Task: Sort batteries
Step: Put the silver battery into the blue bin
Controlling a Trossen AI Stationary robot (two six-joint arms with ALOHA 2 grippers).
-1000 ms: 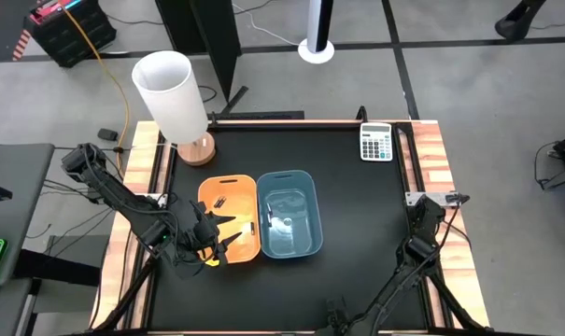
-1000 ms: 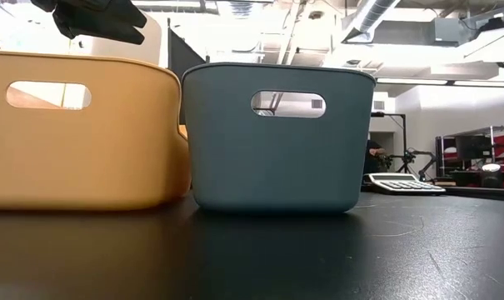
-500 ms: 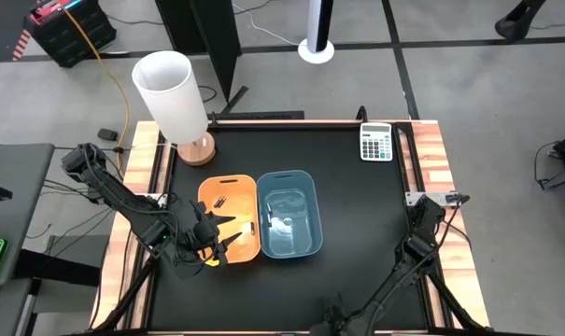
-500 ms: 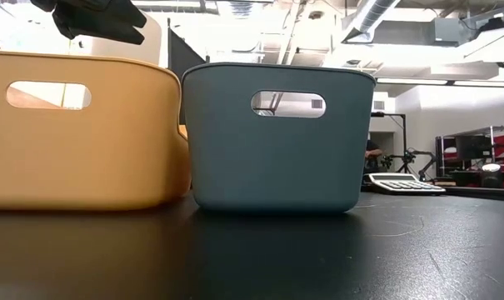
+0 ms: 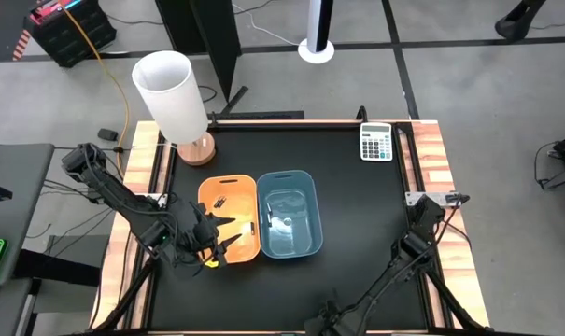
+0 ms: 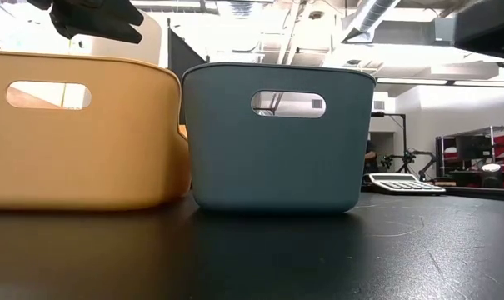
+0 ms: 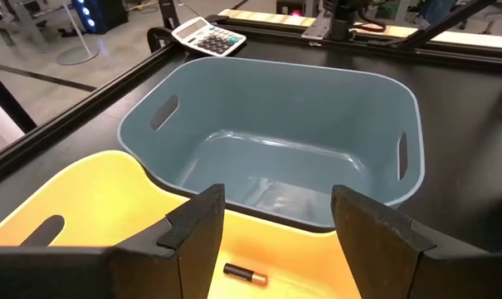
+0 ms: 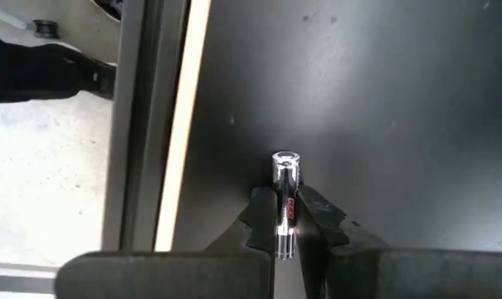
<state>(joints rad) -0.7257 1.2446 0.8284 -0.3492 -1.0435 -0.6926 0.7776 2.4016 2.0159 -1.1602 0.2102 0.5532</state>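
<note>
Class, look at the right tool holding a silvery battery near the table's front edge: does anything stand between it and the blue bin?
Nothing visible does. The right tool grips a silvery battery near the table's front edge, and only bare black tabletop lies between it and the blue bin. The calculator sits at the far edge, out of that path.

A black matte table top (image 5: 357, 205) sits in a light wooden frame (image 5: 430, 154) with dark metal rails along its edges. Around it spreads a grey concrete floor (image 5: 487, 84) crossed by dark lines. A white cylindrical lampshade on a round wooden base (image 5: 173, 93) stands at the table's far left corner, and a white desk calculator (image 5: 376, 142) lies near the far right corner. Beyond the table stand a tall black panel (image 5: 203, 42) and a white post on a round foot (image 5: 317, 28). The low view shows a bright white ceiling with exposed silver ducts (image 6: 376, 17) and dark equipment shelves (image 6: 476, 154) at right.
</note>
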